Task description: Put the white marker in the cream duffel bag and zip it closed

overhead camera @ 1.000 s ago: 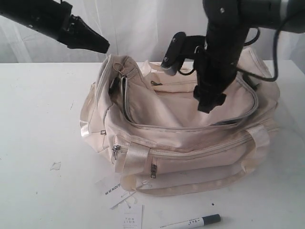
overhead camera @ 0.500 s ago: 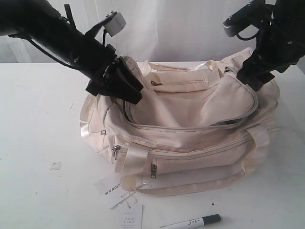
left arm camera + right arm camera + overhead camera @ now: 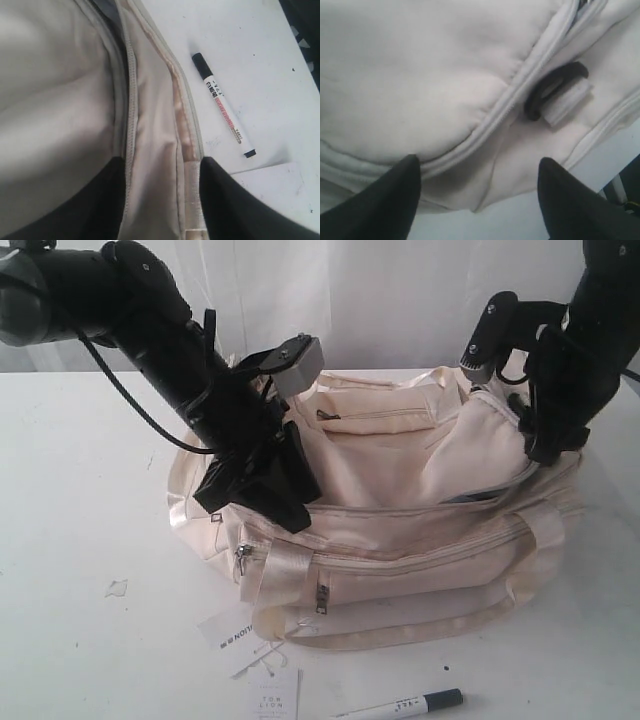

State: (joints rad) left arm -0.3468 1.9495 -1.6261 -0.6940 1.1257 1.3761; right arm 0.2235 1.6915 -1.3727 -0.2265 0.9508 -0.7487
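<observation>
The cream duffel bag (image 3: 400,550) lies in the middle of the white table, its top zip open and a dark gap showing at the right. The white marker (image 3: 400,706) with a dark cap rests on the table in front of the bag; it also shows in the left wrist view as the marker (image 3: 223,105) beside the bag's edge. My left gripper (image 3: 262,498) is down on the bag's front left top edge, open, its fingers astride the zip seam (image 3: 131,150). My right gripper (image 3: 548,448) is open at the bag's right end, near a black ring (image 3: 555,90).
Two white paper hang tags (image 3: 240,630) (image 3: 275,690) lie in front of the bag's left corner. A small scrap (image 3: 117,587) sits on the table (image 3: 80,490) at the left. A white curtain hangs behind.
The left arm swung down and right onto the bag's front left edge. The right arm moved from over the bag's middle out to its right end. The marker has not moved.
</observation>
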